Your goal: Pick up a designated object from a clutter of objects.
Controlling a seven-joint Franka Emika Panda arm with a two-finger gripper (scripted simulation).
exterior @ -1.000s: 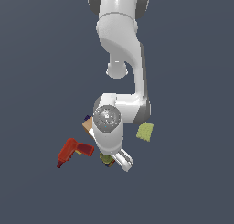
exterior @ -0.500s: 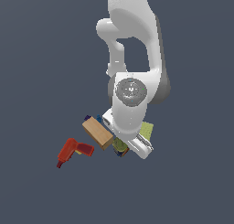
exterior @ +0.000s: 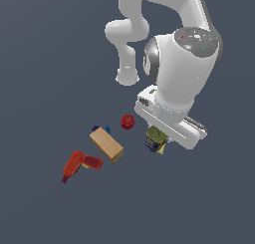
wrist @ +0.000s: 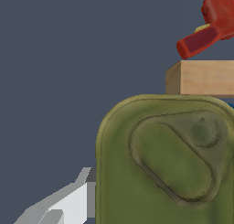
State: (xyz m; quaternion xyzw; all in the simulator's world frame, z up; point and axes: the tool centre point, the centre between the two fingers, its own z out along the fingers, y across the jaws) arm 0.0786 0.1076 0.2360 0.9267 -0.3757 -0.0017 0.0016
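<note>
The designated object, a stubby can (exterior: 156,140) with an olive-green top and a dark blue side, hangs under the white hand, to the exterior view's right of the clutter. My gripper (exterior: 156,137) is shut on it. In the wrist view the can's olive top (wrist: 169,163) fills the lower right of the picture, with one grey finger (wrist: 68,204) against its side; the other finger is hidden. The rest of the clutter lies apart from it: a tan wooden block (exterior: 106,145), a red power drill (exterior: 79,165), a red apple (exterior: 127,121) and tiny blue pieces (exterior: 101,129).
The wrist view also shows the tan block (wrist: 203,77) and the red drill (wrist: 208,24) beyond the can. The arm's large white wrist (exterior: 179,68) looms over the apple's side of the clutter. All stands on a plain dark grey floor (exterior: 45,63).
The arm has swung toward the exterior view's right and risen, carrying the can away from its spot beside the drill and block. The yellow-green pad seen before now shows only in part, behind the can.
</note>
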